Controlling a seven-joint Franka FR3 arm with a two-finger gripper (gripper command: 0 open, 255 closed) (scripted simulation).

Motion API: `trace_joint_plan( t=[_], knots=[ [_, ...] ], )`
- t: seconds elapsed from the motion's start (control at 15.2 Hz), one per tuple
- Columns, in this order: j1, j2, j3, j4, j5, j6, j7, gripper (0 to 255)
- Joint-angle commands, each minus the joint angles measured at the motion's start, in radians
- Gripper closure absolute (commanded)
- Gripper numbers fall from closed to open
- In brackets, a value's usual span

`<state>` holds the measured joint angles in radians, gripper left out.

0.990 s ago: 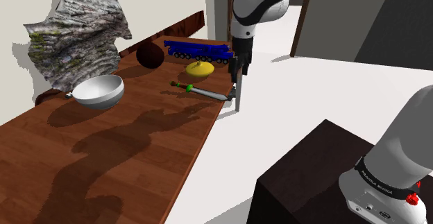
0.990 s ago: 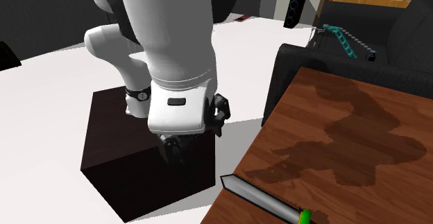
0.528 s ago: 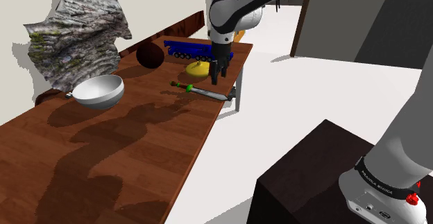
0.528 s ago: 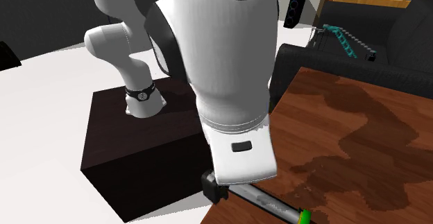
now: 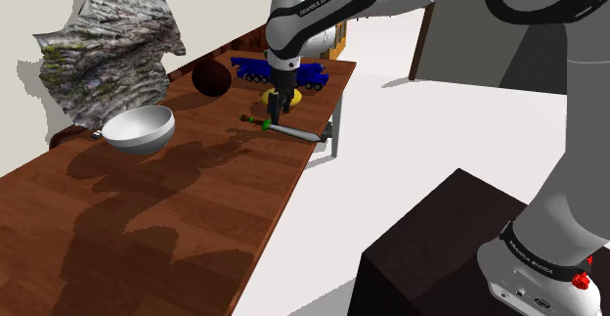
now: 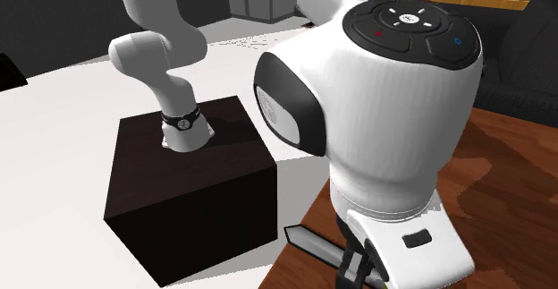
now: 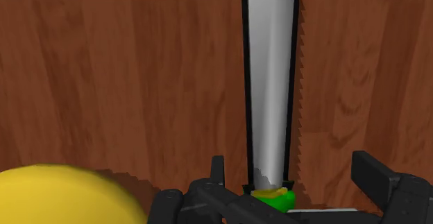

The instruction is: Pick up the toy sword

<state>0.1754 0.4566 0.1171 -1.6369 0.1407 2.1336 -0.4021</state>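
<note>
Faintly, "FRANKA EMIKA", arm (image 5: 313, 25) over sword (image 5: 298, 131)

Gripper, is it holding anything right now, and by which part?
Nothing is held. The gripper is open, fingers apart either side of the toy sword near its green guard, not touching it.

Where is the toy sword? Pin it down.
Shoulder view: the toy sword lies by the table's right edge, beside the yellow object, under the gripper.
</note>
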Motion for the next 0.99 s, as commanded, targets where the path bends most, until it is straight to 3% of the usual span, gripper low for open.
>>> trace_joint_plan(
  t=[0.0,0.46,0.53,0.92],
  knots=[
    [0.003,0.022,0.002,0.006,0.0,0.019,-0.006,0],
    [0.004,0.056,0.002,-0.02,0.001,0.078,-0.014,0],
    [0.004,0.057,0.002,-0.017,0.001,0.077,-0.014,255],
    [0.004,0.057,0.002,-0.017,0.001,0.077,-0.015,255]
  ],
)
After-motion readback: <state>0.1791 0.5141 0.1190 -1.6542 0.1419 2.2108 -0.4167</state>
